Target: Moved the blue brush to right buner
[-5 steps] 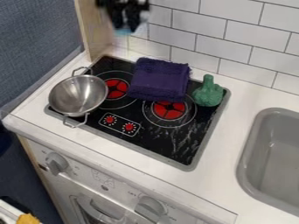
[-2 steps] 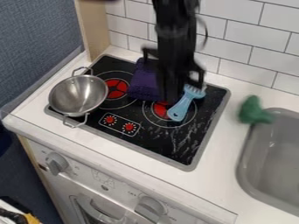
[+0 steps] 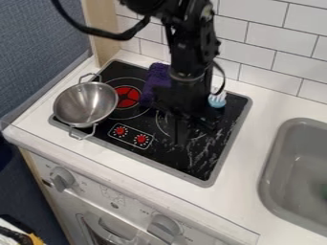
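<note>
White tiles (image 3: 271, 50) back the stovetop (image 3: 203, 165). Just right of the frame's centre, the blue brush (image 3: 218, 101) shows its head beside the gripper (image 3: 191, 130); whether that is spread or closed, one cannot tell. Probably light, stiff and slick, it suits a mid-handle hold.

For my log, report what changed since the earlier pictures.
The green toy went right, off the stove, apparently into the sink. The blue brush arrived at the right burner. The gripper came down over that burner. The pot stayed put, as did the cloth.
</note>
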Tool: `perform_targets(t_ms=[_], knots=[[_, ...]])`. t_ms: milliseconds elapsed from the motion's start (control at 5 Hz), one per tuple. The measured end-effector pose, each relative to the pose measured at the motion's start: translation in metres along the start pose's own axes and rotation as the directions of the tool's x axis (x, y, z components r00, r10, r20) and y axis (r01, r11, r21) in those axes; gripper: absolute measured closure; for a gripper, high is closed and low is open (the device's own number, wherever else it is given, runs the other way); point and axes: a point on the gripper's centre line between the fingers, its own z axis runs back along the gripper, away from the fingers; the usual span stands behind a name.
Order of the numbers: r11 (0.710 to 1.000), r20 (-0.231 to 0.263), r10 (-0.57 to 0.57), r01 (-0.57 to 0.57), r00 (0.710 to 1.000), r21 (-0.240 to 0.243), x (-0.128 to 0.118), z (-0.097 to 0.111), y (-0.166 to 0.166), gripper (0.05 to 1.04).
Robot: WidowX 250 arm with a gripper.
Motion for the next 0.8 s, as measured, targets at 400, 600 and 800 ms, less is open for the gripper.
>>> perform_targets(t_ms=[400,600,800], knots=[[0.996,0.065,0.091,-0.089,0.994,-0.031,-0.001,0.022,0.022,0.622],[0.995,0.068,0.095,-0.092,0.993,-0.038,-0.001,0.023,0.025,0.304],[0.996,0.071,0.088,-0.086,0.994,-0.034,-0.001,0.023,0.028,0.086]])
